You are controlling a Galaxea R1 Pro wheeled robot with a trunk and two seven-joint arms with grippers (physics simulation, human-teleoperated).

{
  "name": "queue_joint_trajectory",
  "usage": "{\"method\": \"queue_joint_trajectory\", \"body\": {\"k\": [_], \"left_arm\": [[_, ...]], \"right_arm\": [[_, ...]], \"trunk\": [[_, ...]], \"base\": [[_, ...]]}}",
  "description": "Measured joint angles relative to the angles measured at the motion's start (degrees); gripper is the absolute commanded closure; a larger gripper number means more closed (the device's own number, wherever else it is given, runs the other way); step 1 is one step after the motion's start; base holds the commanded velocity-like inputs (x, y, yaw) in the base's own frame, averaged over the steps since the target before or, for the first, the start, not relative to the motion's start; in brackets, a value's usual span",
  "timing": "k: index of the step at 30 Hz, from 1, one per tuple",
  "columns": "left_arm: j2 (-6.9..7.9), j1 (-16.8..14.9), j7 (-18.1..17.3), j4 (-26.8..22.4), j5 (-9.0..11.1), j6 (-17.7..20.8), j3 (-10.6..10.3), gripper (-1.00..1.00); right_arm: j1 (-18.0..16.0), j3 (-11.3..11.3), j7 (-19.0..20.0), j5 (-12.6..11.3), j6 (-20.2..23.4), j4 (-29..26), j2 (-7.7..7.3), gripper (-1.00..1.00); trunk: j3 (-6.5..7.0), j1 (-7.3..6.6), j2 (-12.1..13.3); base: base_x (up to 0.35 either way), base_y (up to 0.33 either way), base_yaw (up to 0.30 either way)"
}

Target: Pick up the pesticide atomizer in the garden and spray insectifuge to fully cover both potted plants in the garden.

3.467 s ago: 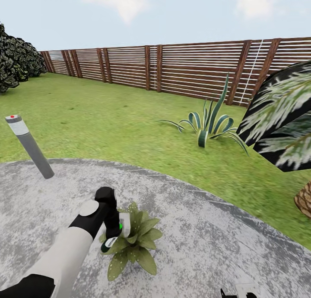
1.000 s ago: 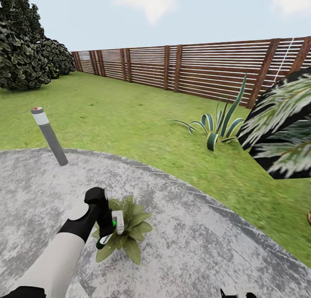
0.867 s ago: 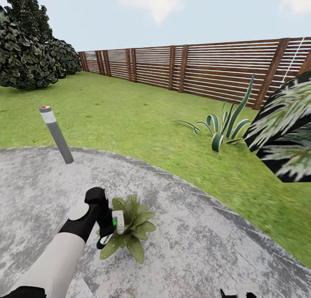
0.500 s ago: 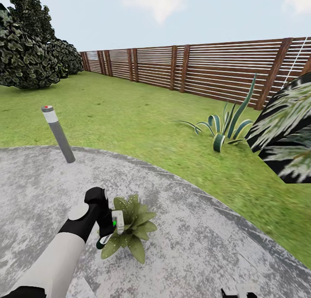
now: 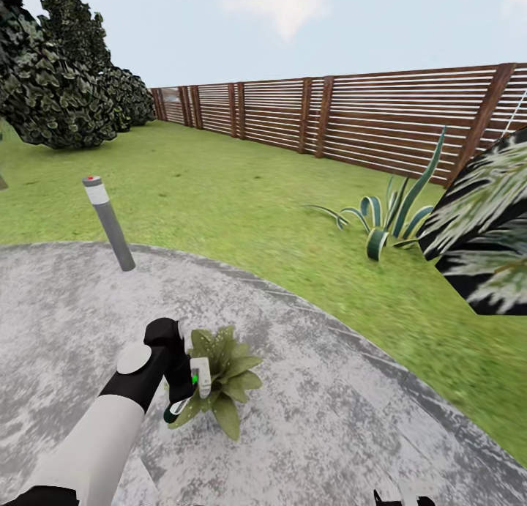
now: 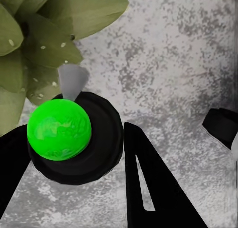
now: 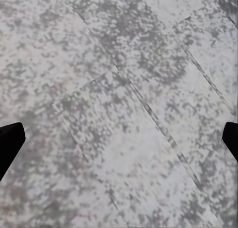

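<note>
Left gripper (image 5: pixel 183 389) fingers pinching pesticide atomizer (image 5: pixel 196 383), held just above potted plant (image 5: pixel 223 378) leaves beyond fingertips. Right gripper (image 7: pixel 119 139) fingers spread, nothing between. Risk: spray drifts past rosette, leaves partly uncovered; bottle slips, thin grip.

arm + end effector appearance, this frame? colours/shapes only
Left arm: pale grey forearm shell, black wrist section with a round grey cap, black shoulder-side segment. Left end effector: black, with flat wedge-shaped fingers, one slotted. Right end effector: black fingertips at the frame edges. No cables or markings visible.
</note>
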Motion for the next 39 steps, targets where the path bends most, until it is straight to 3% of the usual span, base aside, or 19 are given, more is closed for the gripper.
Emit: {"method": "queue_joint_trajectory", "body": {"k": [11, 24, 31, 33, 36, 39], "left_arm": [[-0.02, 0.0, 0.0, 0.0, 0.0, 0.0, 0.0, 1.00], [-0.01, 0.0, 0.0, 0.0, 0.0, 0.0, 0.0, 1.00], [0.59, 0.1, 0.0, 0.2, 0.0, 0.0, 0.3, 1.00], [0.61, 0.6, 2.4, 0.7, 0.3, 0.2, 0.3, 1.00], [0.60, 1.9, 9.2, 1.1, 0.5, 4.1, 0.3, 1.00], [0.45, 3.7, 11.3, 1.1, 0.6, 6.6, 0.3, 1.00]], "right_arm": [[0.0, 0.0, 0.0, -0.1, -0.1, 0.0, 0.08, -1.00], [0.0, 0.0, 0.0, 0.0, 0.0, 0.0, 0.09, -1.00], [0.0, 0.0, 0.0, -0.1, 0.0, 0.0, 0.08, -1.00], [0.0, 0.0, 0.0, -0.1, 0.0, 0.0, 0.08, -1.00], [0.0, 0.0, 0.0, 0.0, 0.0, 0.0, 0.08, -1.00], [0.0, 0.0, 0.1, 0.0, 0.0, 0.0, 0.08, -1.00]], "trunk": [[0.00, 0.00, 0.0], [0.00, 0.00, 0.0], [0.00, 0.00, 0.0], [0.00, 0.00, 0.0], [0.00, 0.00, 0.0], [0.00, 0.00, 0.0]], "base": [[-0.001, -0.271, 0.078], [-0.009, -0.270, 0.257], [-0.102, -0.111, 0.033], [-0.004, -0.003, 0.000], [-0.001, 0.000, 0.000], [0.000, 0.000, 0.000]]}}
